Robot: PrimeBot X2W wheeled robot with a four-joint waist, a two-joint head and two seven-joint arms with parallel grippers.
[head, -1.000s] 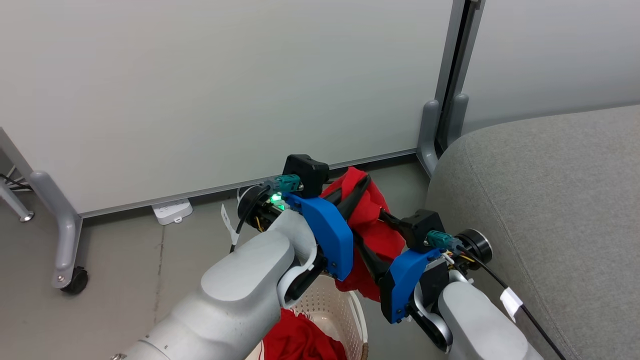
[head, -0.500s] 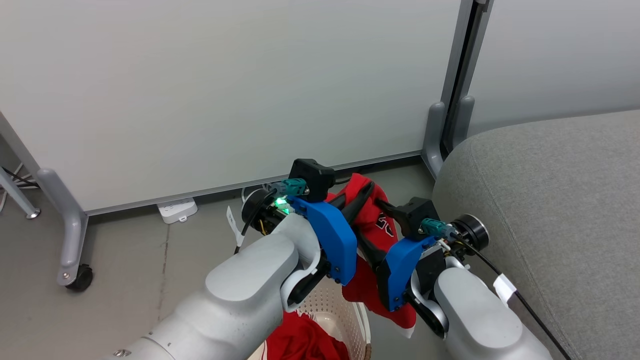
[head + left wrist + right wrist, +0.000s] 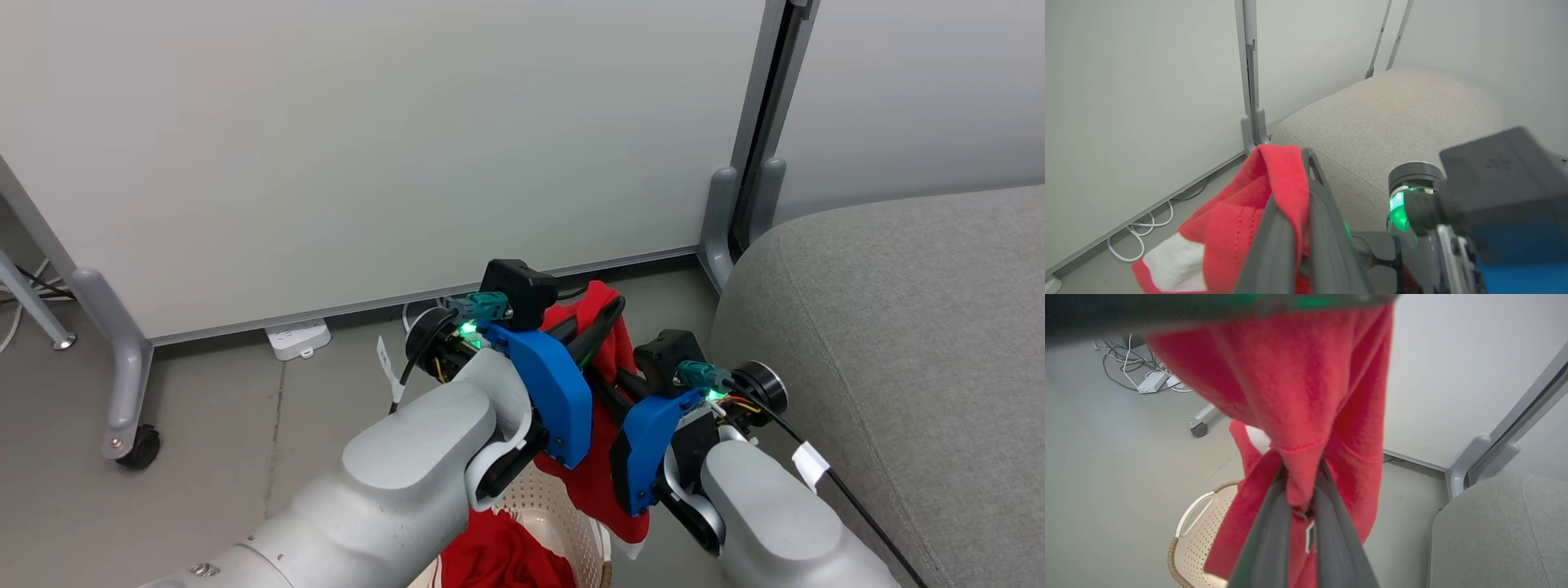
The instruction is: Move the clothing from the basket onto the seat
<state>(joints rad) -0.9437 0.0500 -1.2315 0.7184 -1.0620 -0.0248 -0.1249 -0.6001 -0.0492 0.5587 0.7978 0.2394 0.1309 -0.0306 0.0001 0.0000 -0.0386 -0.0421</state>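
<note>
Red and soft, with a white patch at one edge, the lifted garment [image 3: 594, 483] hangs in the air between the two arms in the head view, over the 1 o'clock side of the basket [image 3: 558, 508]. The left gripper [image 3: 614, 307] has its two dark fingers pressed together on the garment's top edge, and in the left wrist view the cloth folds over the fingertips. The right gripper [image 3: 1300, 478] sits lower, its fingers closed on a pinched fold near the middle of the cloth, with the rest draping past them on both sides. At 7 o'clock from the lifted garment, the second garment [image 3: 500, 560] lies bunched inside the cream perforated basket, which stands on the grey floor [image 3: 204, 490]. The light grey seat [image 3: 898, 343] takes up the 3 o'clock side, near the hanging cloth but apart from it. At 12 o'clock stands a white partition panel [image 3: 367, 147]. Along its foot, toward 9 o'clock, lie a white power strip [image 3: 299, 338] and, farther out, a black caster [image 3: 139, 447].
</note>
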